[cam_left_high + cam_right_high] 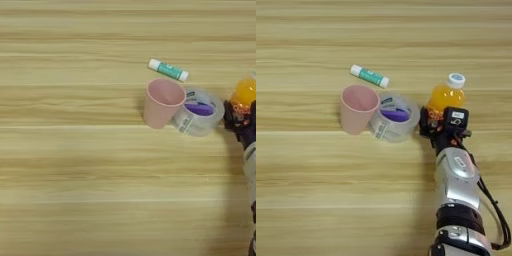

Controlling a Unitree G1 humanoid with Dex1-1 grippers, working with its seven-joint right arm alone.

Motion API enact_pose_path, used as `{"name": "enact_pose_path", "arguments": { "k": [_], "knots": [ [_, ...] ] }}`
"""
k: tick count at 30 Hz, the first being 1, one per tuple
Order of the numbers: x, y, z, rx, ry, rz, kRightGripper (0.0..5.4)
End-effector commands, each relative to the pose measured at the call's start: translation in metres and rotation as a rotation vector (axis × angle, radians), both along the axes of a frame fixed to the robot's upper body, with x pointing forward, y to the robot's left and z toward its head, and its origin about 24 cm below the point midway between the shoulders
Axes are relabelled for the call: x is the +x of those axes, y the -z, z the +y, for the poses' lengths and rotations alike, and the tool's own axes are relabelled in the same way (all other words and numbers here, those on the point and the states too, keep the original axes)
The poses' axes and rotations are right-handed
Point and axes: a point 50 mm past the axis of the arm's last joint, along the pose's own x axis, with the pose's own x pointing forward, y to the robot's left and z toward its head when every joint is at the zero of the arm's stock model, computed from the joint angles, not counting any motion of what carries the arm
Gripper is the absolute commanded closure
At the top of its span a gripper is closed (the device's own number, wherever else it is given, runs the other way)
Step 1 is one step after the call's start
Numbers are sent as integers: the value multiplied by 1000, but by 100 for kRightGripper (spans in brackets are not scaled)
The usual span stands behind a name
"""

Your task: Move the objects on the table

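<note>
A pink cup [358,108] is taken as the landmark, seen upright on the wooden table [316,190] with its open mouth showing. A tape roll [394,117] with a purple-marked core is seen touching the cup's right side, lying flat on the table. A glue stick [370,76], green with white ends, is seen lying flat just behind the cup, toward the far edge, apart from both cup and tape. A juice bottle [447,95], orange with a white cap, is found further right of the cup, beyond the tape roll, upright or nearly so; only its orange body shows at the edge of the left eye view. The right gripper [437,125] is placed at the base of the bottle, on the bottle's near side, right of the tape roll. Black fingers are seen at the bottle's lower part, clamped on it. The silver forearm [457,185] is seen running from the gripper down to the bottom edge, well to the right of the cup, with a black cable looped along its right side. Cup, tape and bottle are lined up in a rough row across the table, with the glue stick behind that row.
</note>
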Motion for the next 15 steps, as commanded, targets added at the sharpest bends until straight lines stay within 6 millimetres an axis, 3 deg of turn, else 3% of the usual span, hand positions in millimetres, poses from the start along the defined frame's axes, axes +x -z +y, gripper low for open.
{"name": "enact_pose_path", "arguments": {
  "k": [1,15],
  "knots": [
    [15,-28,2,-49,-32,-93,198],
    [12,-16,3,-41,-20,-2,198]
  ]
}}
